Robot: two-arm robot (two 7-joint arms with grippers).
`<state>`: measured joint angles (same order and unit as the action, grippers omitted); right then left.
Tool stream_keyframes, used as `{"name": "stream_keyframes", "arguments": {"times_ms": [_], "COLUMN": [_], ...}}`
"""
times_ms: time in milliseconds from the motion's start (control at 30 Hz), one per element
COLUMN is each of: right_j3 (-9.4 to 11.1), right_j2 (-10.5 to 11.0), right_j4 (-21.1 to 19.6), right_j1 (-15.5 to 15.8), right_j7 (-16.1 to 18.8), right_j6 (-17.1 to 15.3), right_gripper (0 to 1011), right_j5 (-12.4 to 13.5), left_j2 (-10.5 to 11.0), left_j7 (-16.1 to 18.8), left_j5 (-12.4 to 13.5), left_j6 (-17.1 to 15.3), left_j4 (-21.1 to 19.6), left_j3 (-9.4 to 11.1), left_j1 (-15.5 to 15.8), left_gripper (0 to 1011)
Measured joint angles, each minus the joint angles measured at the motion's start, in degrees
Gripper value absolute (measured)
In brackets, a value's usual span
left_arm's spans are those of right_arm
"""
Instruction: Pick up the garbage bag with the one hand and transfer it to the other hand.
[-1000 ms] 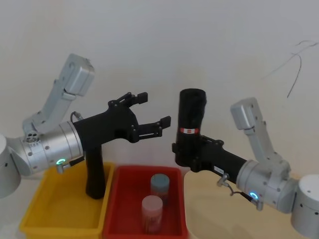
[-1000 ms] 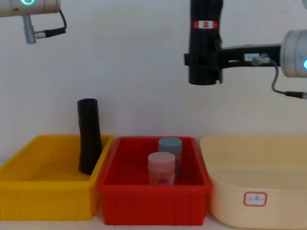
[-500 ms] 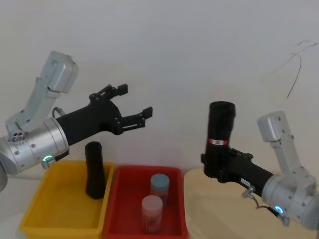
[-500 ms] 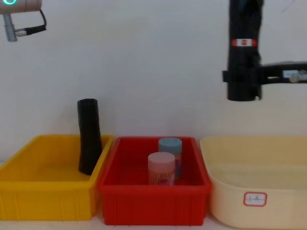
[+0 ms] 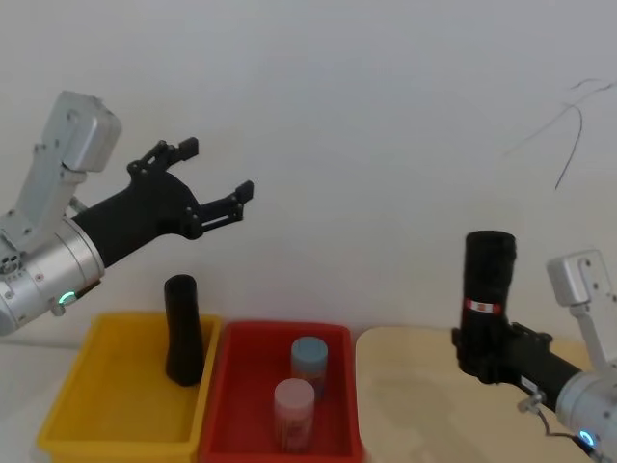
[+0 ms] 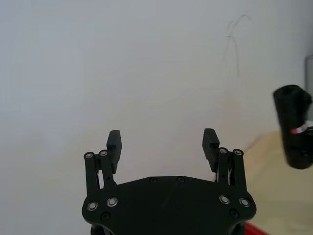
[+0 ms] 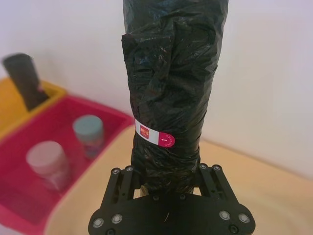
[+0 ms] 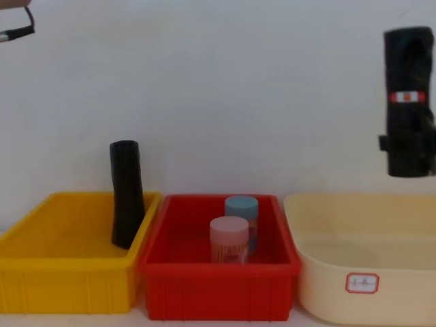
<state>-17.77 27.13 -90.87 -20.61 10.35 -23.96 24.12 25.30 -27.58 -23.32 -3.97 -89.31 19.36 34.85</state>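
The garbage bag, a thick black roll with a red-and-white label band, stands upright in my right gripper, which is shut on its lower end above the cream tub. The right wrist view shows the bag rising from between the jaws of that gripper. In the chest view the bag hangs high at the right edge. My left gripper is open and holds nothing, raised at the upper left, far from the bag. From the left wrist view, its gripper faces the wall, with the bag distant.
A yellow bin on the left holds a plain black roll leaning upright. The red bin in the middle holds a pink-lidded jar and a blue-lidded jar. A cream tub stands at the right.
My right arm has carried the garbage bag rightward and lower, away from the left gripper. My left arm has drawn back up and to the left, still open.
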Motion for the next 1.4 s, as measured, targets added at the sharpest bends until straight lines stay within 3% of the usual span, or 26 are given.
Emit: {"name": "stream_keyframes", "arguments": {"times_ms": [300,867,1167,1400], "right_j3": [1.45,2.51,2.67,2.75], "right_j2": [0.54,0.95,0.99,1.02], "right_j4": [0.49,1.19,1.31,1.35], "right_j1": [1.64,2.91,3.09,3.18], "right_j7": [-2.85,-5.07,-5.37,-5.57], "right_j6": [-1.82,-3.18,-3.41,-3.52], "right_gripper": [542,1002,999,999], "right_j5": [-1.01,-1.88,-2.02,-2.06], "left_j2": [0.54,0.85,0.99,1.48], "left_j7": [2.88,4.75,4.61,5.51], "left_j5": [1.92,3.27,2.52,1.3], "left_j6": [0.55,0.77,-1.36,-4.56], "left_j4": [-1.2,-2.06,-2.49,-3.34], "left_j3": [-1.03,-1.76,-1.89,-2.25], "left_j1": [-1.26,-2.2,-3.14,-5.66], "left_gripper": [1000,1000,1000,1000]}}
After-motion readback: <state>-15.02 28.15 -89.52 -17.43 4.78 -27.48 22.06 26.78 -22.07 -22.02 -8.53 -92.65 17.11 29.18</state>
